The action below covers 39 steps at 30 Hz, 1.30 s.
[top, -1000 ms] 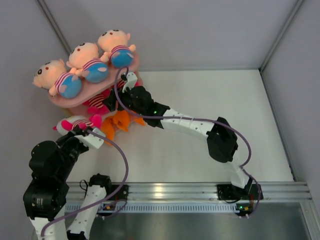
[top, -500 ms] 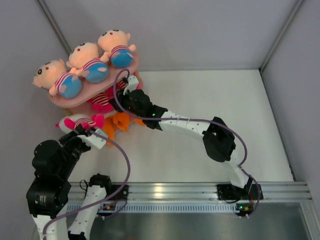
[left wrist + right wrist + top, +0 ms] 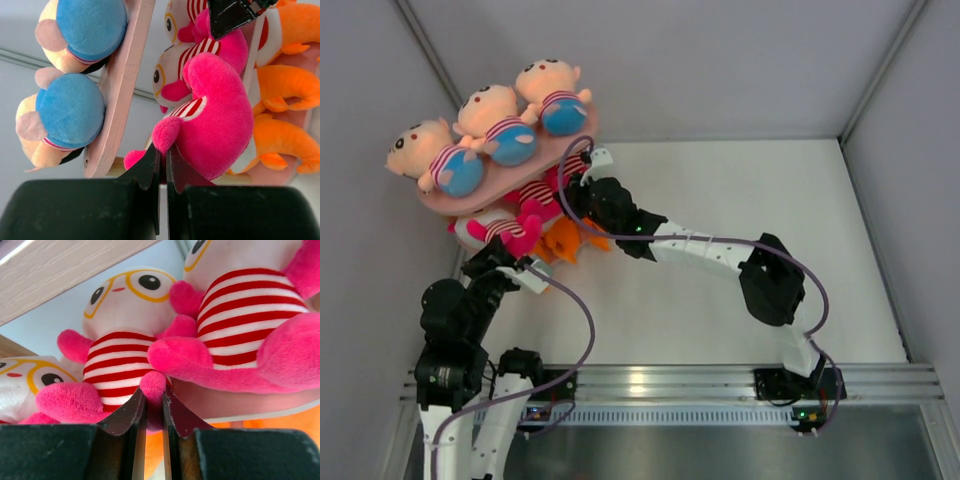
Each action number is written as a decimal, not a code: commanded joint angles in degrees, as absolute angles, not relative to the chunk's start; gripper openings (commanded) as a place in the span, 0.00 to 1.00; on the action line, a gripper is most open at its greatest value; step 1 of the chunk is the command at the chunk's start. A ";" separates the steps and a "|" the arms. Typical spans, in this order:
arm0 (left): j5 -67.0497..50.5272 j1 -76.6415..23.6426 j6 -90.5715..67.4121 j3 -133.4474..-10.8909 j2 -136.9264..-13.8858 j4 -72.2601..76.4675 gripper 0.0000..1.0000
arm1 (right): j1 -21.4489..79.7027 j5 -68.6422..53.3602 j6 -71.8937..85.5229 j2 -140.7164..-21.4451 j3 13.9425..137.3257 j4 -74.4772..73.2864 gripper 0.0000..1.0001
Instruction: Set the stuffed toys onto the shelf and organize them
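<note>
The pink shelf point(image 3: 582, 135) stands at the back left, with three boy stuffed toys point(image 3: 498, 125) in striped shirts and blue pants lying on its top board point(image 3: 125, 85). Under that board, my left gripper point(image 3: 162, 150) is shut on the pink foot of a white, striped stuffed toy point(image 3: 220, 115), held at the middle tier's edge point(image 3: 498, 232). My right gripper point(image 3: 153, 392) is shut on the pink foot of another glasses-wearing toy point(image 3: 122, 340), which sits on the middle board point(image 3: 250, 400) between two more like it point(image 3: 245, 315). In the top view, my right gripper point(image 3: 560, 192) reaches under the top board.
Orange plush animals point(image 3: 560, 240) lie on the lower tier just below the pink toys point(image 3: 285, 105). The grey wall runs close behind and left of the shelf. The white table point(image 3: 740, 200) stretches to the right, and purple cables loop over both arms.
My right gripper has shut on the middle toy's foot. My left arm has swung toward the back and right, carrying its toy in under the top board.
</note>
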State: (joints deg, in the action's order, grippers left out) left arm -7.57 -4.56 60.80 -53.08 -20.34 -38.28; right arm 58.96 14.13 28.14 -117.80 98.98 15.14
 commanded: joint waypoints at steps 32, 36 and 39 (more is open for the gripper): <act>-13.69 -4.75 86.91 -37.71 -16.79 -29.17 0.00 | 55.90 11.95 27.51 -111.09 95.10 19.33 0.01; -14.07 -4.75 93.68 -37.62 -17.13 -29.97 0.00 | 55.46 11.60 27.86 -110.74 94.66 19.51 0.01; -11.08 -4.75 93.43 -40.06 -20.38 -30.15 0.00 | 55.37 11.60 27.95 -110.65 94.22 19.77 0.01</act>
State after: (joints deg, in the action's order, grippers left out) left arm -11.46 -4.71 88.97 -36.27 -17.82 -30.46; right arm 56.45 11.44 27.68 -115.15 94.43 16.56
